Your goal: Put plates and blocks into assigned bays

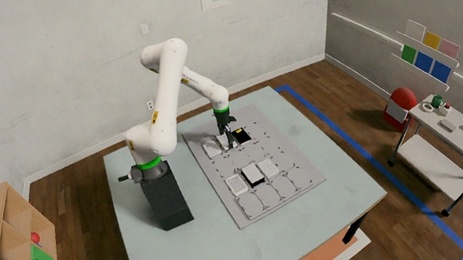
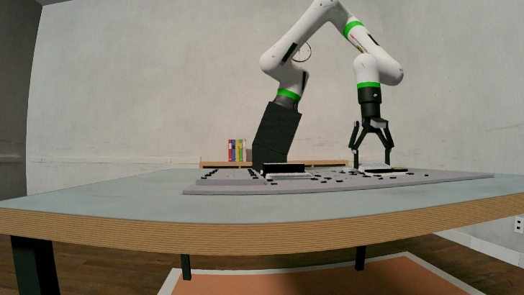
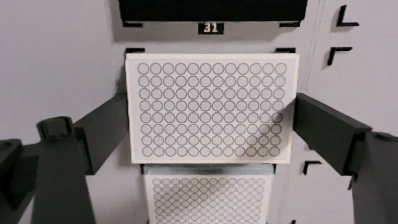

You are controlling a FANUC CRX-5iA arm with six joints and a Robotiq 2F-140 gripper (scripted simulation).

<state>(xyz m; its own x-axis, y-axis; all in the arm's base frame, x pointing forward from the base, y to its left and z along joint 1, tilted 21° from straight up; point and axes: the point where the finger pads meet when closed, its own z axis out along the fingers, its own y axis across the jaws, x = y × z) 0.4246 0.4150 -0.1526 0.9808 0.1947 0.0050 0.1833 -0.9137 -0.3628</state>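
Observation:
My gripper (image 3: 210, 108) is shut on the culture plate's lid (image 3: 210, 107), a cream flat piece printed with 96 circles. One finger presses each short side. The lid sits level over bay 21, low above the grey deck (image 1: 255, 162), and also shows in the top view (image 1: 225, 140) and the exterior view (image 2: 373, 167). What lies under it is hidden. The black culture plate (image 3: 212, 9) sits just behind it in bay 31 (image 1: 241, 135). A white 96-well plate (image 3: 207, 197) (image 1: 212, 148) sits just in front in bay 11.
Column 3 holds a finely gridded white plate (image 1: 236, 184), the black deep-well block (image 1: 253, 174) and another white plate (image 1: 268, 167). The raised column 4 bays (image 1: 276, 194) hold nothing. The arm's black base (image 1: 166, 198) stands left of the deck.

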